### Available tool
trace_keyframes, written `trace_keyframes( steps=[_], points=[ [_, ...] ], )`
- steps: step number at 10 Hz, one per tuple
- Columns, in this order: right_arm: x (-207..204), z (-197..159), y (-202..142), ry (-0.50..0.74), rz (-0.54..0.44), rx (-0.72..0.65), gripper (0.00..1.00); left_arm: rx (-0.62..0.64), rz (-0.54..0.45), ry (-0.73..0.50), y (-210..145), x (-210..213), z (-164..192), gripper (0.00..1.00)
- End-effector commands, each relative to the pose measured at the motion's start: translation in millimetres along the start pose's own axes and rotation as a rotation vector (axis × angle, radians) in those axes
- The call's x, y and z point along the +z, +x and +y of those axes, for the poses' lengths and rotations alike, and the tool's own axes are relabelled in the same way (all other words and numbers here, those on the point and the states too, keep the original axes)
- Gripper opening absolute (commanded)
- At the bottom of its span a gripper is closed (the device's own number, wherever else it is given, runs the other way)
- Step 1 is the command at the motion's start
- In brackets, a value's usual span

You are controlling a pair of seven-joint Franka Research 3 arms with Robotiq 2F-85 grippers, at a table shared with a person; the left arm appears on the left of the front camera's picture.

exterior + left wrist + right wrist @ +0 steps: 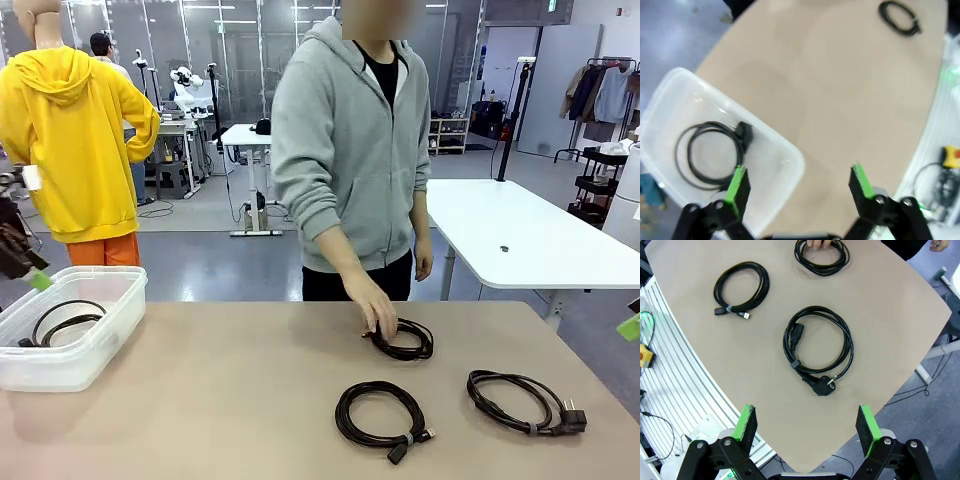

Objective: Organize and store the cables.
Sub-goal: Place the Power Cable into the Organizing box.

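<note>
Three cables lie coiled on the right half of the tan table (220, 400). The far coil (412, 351) sits under a person's hand (372, 305), the middle coil (345, 420) lies near the front edge, and the right coil (847, 346) ends in a round mains plug. A fourth cable (66, 322) lies in the clear bin (100, 345) at the table's left edge.

The left gripper (798, 172) hangs above the bin's near corner, its jaws wide apart and empty. The right gripper (806, 412) hangs off the table's right edge, also spread and empty.

Beyond is a grey floor, with a white table (520, 240) at the right, a clothes rack (600, 90) far right, and glass walls behind.
</note>
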State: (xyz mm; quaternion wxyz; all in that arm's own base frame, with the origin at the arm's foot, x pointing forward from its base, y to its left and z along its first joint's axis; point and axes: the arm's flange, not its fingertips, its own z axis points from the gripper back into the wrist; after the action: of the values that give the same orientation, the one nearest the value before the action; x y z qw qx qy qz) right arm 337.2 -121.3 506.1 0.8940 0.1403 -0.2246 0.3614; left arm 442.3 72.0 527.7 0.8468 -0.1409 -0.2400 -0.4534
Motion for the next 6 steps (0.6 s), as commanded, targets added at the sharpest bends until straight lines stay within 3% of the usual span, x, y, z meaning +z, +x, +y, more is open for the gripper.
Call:
trace_keyframes(
  steps=[1,3,6],
  points=[
    [2,1,-1,0.004,0.003,0.011,1.00,0.009,-0.110,0.065,-35,13,-54,1.00],
    [2,1,-1,0.004,0.003,0.011,1.00,-0.026,-0.173,0.059,-66,11,-89,1.00],
    [2,1,-1,0.004,0.003,0.011,1.00,0.009,-0.208,0.116,-85,17,-70,1.00]
  ],
)
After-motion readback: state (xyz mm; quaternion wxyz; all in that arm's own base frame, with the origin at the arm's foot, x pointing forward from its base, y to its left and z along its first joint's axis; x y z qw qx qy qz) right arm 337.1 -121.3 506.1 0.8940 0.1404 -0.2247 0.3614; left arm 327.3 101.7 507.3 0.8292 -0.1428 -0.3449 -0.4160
